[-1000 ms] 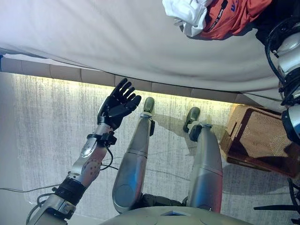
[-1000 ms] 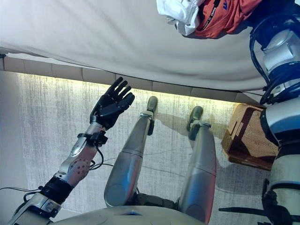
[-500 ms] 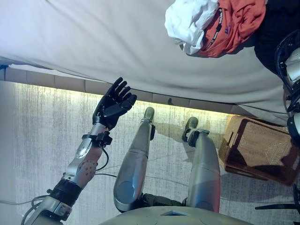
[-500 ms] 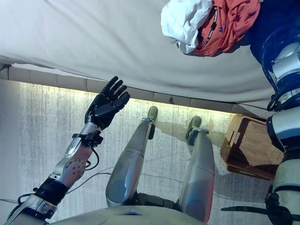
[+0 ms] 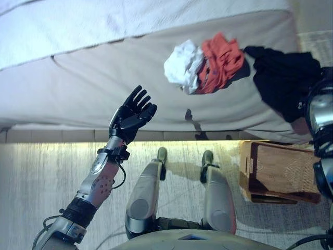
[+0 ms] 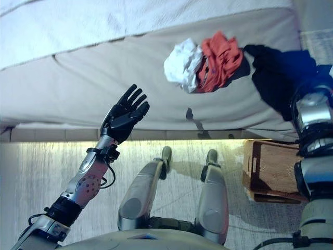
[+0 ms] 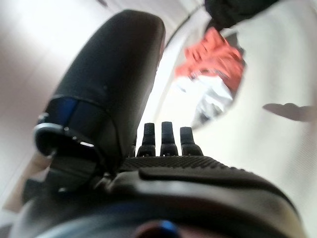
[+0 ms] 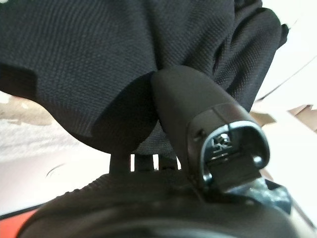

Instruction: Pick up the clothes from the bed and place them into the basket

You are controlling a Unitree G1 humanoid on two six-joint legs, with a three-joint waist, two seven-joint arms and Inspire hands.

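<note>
**Clothes on the bed, basket on the floor**

The bed [image 5: 93,83] spans the far side, above a pale carpet [image 5: 41,177]. Beyond the bed's near edge a black garment [image 5: 283,83] hangs from the right hand over its right end, with a red shirt [image 5: 221,61] left of it touching a white one [image 5: 183,65]. The basket [image 5: 278,172] stands on the carpet just below the bed's right end. The right hand [image 8: 198,124] presses its thumb into the black garment, its fingers closed on it. The left hand [image 5: 130,115] hovers over the bed's front edge, fingers [image 5: 139,99] spread and empty.

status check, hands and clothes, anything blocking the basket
Left hand open, empty, raised. Right hand shut on black garment. White and red clothes on bed. Basket partly hidden by right arm.
</note>
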